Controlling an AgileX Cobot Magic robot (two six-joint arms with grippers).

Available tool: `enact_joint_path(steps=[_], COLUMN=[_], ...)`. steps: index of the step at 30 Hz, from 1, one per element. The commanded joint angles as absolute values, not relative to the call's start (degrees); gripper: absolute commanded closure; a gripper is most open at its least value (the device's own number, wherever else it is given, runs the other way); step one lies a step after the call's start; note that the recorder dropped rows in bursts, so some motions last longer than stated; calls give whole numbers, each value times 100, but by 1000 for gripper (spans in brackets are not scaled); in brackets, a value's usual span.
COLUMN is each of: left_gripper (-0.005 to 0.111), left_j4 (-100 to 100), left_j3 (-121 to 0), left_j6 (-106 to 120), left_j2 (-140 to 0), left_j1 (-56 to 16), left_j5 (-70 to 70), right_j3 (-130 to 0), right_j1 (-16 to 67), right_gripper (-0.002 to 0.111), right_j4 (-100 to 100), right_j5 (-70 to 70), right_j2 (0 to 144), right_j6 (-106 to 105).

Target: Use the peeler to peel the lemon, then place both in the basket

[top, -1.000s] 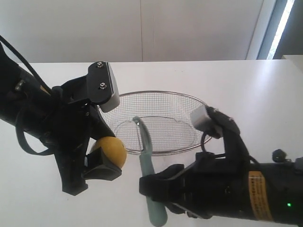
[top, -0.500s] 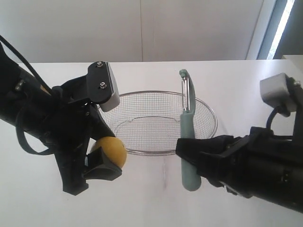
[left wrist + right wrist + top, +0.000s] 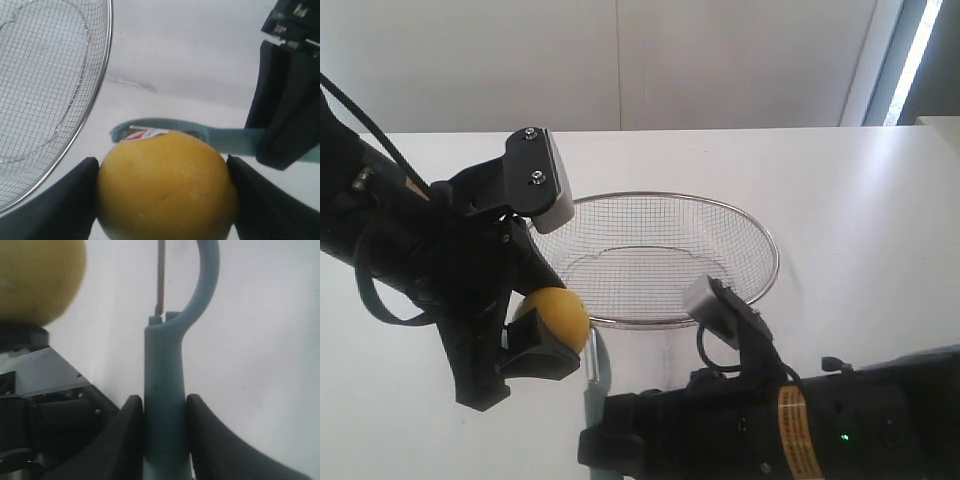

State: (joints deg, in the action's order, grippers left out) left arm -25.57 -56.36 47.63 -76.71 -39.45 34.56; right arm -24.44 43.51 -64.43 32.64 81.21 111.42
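In the exterior view, the right claw [image 3: 610,440] had swung back from in front of the basket's [image 3: 665,197] right side, where half a second earlier it held the peeler [image 3: 594,372] head-up. Now the tool sat low, just off the basket's near rim, its head tucked against the lemon [image 3: 560,312]. The left claw [image 3: 545,335] had not budged; it clamped the lemon in the air just off the basket's near-left rim, above the table [image 3: 860,200]. From the left wrist, I saw the lemon [image 3: 167,187] pinched between both dark fingers [image 3: 75,200], and the peeler's [image 3: 220,140] curved head lay just behind the fruit, touching it or nearly so, with the basket's rim [image 3: 95,100] close beside. From the right wrist, the pads [image 3: 127,440] squeezed the teal handle of the peeler [image 3: 164,385], its blade pointed past the lemon [image 3: 40,280]. I read this as the return for another peeling stroke. The skin I could see looked smooth, and the basket held nothing, so I judged peeling unfinished and both drops undone.
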Motion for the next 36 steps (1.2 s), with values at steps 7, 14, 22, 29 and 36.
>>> enact_joint_path(steps=[7,14,22,29,36], left_gripper=[107,107,107,107,107], left_j4=[-2691,-2691,-2691,-2691,-2691], left_j3=[-5596,-5596,-5596,-5596,-5596], left_j6=[4737,4737,4727,4727,4727], left_j2=[-7599,-7599,-7599,-7599,-7599], left_j1=[-3942,-3942,-3942,-3942,-3942], left_j5=[3476,3476,3476,3476,3476], right_j3=[-2680,-2680,-2657,-2657,-2657], right_j1=[4339,4339,4339,4339,4339], right_gripper=[108,108,108,108,108], right_j4=[-5915,-5915,-6020,-6185,-6672], right_j5=[3919,3891,3572,2876,2420], right_j2=[8473,8473,8180,7700,7084], right_j6=[10478,10337,10324,10524,10991])
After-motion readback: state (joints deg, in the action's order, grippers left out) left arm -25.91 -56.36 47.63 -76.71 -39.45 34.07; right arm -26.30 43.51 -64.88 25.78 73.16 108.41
